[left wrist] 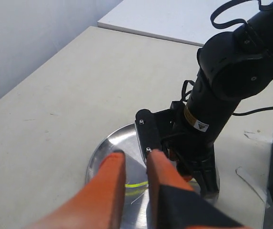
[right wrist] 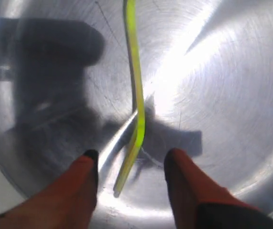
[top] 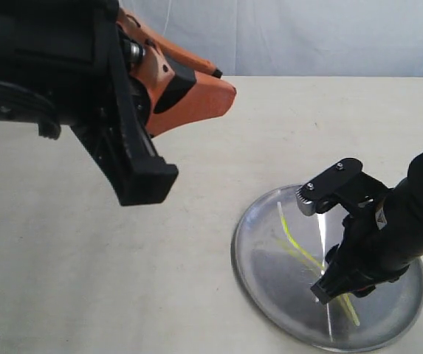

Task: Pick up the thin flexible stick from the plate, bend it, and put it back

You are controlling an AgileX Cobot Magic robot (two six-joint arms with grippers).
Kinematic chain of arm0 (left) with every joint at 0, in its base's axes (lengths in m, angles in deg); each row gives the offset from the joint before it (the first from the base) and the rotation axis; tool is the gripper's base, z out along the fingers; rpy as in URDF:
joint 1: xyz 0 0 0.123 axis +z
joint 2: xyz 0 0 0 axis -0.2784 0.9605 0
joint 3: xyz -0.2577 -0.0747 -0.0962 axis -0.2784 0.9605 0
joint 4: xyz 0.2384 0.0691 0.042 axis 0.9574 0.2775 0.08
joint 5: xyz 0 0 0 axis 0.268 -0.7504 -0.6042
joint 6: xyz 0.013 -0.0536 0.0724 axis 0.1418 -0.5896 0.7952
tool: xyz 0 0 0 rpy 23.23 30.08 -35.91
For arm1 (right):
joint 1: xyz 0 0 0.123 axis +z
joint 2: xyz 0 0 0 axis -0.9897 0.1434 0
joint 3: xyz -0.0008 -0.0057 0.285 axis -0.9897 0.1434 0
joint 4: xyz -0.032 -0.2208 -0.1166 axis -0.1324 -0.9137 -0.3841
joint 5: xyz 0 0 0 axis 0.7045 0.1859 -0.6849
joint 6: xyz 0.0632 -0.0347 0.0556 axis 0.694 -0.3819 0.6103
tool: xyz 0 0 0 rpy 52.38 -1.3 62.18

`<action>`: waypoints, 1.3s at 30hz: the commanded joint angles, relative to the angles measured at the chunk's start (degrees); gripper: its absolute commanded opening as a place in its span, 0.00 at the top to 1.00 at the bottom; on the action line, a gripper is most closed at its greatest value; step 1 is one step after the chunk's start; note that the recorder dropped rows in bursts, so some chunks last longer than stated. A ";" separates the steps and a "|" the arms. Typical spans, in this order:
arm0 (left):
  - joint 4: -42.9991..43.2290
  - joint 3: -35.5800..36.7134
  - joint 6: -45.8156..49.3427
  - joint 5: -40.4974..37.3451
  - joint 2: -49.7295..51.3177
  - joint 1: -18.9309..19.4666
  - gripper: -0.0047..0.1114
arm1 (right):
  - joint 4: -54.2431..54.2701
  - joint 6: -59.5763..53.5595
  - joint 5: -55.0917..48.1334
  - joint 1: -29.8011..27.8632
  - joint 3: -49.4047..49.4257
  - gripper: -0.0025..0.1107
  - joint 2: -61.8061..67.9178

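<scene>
Lying on one plate (right wrist: 250,143), one stick (right wrist: 137,109) between open right hand (right wrist: 131,164) fingers.

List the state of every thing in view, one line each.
thin flexible stick: lying on the plate, kinked, not gripped.
plate: flat on the table, holding the stick.
right hand: open, fingers either side of the stick's end, low over the plate.
left hand: raised high to the left of the plate, fingers slightly apart, holding nothing.

Pale beige matte surface (top: 122,295), plain light grey-blue wall (top: 307,37) behind it, a second whitish tabletop (left wrist: 174,19) beyond, soft even light
</scene>
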 commanded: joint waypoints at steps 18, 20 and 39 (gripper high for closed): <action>-0.22 -0.26 -1.48 6.15 -5.13 -0.20 0.90 | -0.73 5.79 -6.90 -0.18 -2.09 0.99 -48.58; -0.11 -0.26 -1.48 7.33 -7.11 -0.20 0.96 | -1.53 5.79 -4.92 -0.18 -2.09 0.99 -54.30; -0.11 -0.26 -1.37 6.69 -11.33 -0.20 0.96 | 7.13 5.79 -0.97 -0.18 -1.99 0.99 -69.29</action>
